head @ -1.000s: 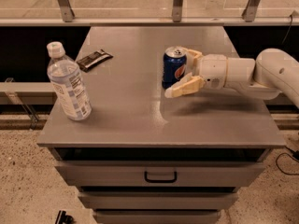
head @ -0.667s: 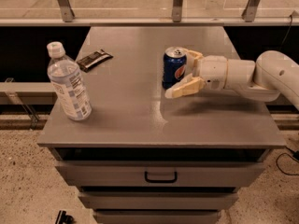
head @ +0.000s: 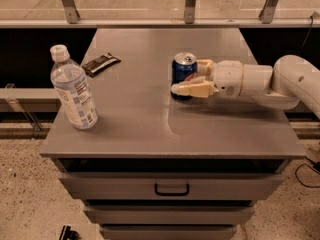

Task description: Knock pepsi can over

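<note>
The pepsi can point(head: 183, 70), dark blue with a silver top, stands upright right of centre on the grey cabinet top point(head: 150, 129). My gripper point(head: 188, 77) reaches in from the right on a white arm point(head: 280, 84). Its fingers sit on either side of the can. The near finger point(head: 192, 89) lies across the can's lower front and the far finger point(head: 204, 64) presses at its right rear side. The gripper is still closing on the can.
A tall clear water bottle point(head: 72, 89) stands at the left front. A flat dark snack-bar wrapper point(head: 101, 64) lies at the back left. A railing with metal posts point(head: 190, 4) runs behind. Drawers with a handle point(head: 171, 189) are below the front edge.
The near finger has swung in from a splayed angle until it lies against the can's front. The can still stands upright but has shifted slightly to the front left.
</note>
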### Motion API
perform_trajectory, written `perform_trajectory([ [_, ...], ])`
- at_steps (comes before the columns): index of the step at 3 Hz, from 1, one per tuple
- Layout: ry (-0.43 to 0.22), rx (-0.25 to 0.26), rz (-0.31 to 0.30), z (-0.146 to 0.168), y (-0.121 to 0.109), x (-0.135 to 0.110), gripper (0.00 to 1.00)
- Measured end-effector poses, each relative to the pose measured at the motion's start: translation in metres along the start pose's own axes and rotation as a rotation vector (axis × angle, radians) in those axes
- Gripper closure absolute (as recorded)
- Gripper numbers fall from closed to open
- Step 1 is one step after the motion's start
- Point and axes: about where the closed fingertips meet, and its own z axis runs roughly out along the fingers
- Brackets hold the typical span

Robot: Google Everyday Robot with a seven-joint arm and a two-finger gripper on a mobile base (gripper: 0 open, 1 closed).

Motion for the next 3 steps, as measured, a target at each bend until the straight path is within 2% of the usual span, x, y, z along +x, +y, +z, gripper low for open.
perform_trajectory([
  [1, 0.004, -0.001, 0.003, 0.0001, -0.0002, 0.0005, 0.48],
  [2, 0.007, -0.001, 0.006, -0.0023, -0.0012, 0.0001, 0.45],
  [3, 0.050, -0.002, -0.011, -0.0071, -0.0045, -0.0028, 0.51],
])
